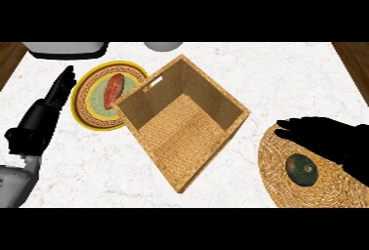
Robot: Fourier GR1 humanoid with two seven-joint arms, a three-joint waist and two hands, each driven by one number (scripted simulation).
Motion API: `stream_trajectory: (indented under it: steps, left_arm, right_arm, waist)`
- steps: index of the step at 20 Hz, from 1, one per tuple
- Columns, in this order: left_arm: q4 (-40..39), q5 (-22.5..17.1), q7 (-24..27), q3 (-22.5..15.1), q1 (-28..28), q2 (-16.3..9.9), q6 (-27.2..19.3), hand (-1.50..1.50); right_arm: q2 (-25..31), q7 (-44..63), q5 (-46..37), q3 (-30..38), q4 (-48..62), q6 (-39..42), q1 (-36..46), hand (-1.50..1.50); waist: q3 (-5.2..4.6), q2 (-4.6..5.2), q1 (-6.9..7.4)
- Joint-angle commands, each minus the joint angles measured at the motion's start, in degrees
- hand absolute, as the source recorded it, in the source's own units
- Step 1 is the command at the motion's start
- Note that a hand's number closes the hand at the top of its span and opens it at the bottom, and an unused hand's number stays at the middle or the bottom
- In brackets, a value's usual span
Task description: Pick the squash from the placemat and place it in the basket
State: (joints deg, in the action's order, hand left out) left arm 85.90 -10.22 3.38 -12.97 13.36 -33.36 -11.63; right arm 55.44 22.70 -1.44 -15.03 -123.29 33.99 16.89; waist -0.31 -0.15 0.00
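Just one view here, head cam, looking steeply down onto white marble counter (288,73). Close enough that wicker basket (184,122) fills frame centre. Forearms enter from side edges, left hand (45,114) at left side, right hand (328,136) at right, so not mirrored. Wooden floor peeks in at both top corners. No second view to compare overlap.

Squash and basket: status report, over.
Left hand open, resting at left edge. Right hand open over placemat, beside squash, not gripping. Basket holds nothing, path unobstructed.
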Motion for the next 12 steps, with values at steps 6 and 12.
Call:
stream_trajectory:
  steps: [6,12]
  left_arm:
    - [-5.16,-0.38,2.04,4.01,2.57,0.73,4.99,0.00]
    - [-0.15,4.97,-0.88,2.27,0.19,5.35,1.51,0.00]
  right_arm:
    - [4.57,2.98,7.52,3.37,8.46,17.46,7.34,-1.50]
    - [-2.74,3.19,-1.46,0.11,8.85,19.56,5.94,-1.50]
  waist:
    - [0.26,0.30,0.21]
    - [0.31,0.16,0.30]
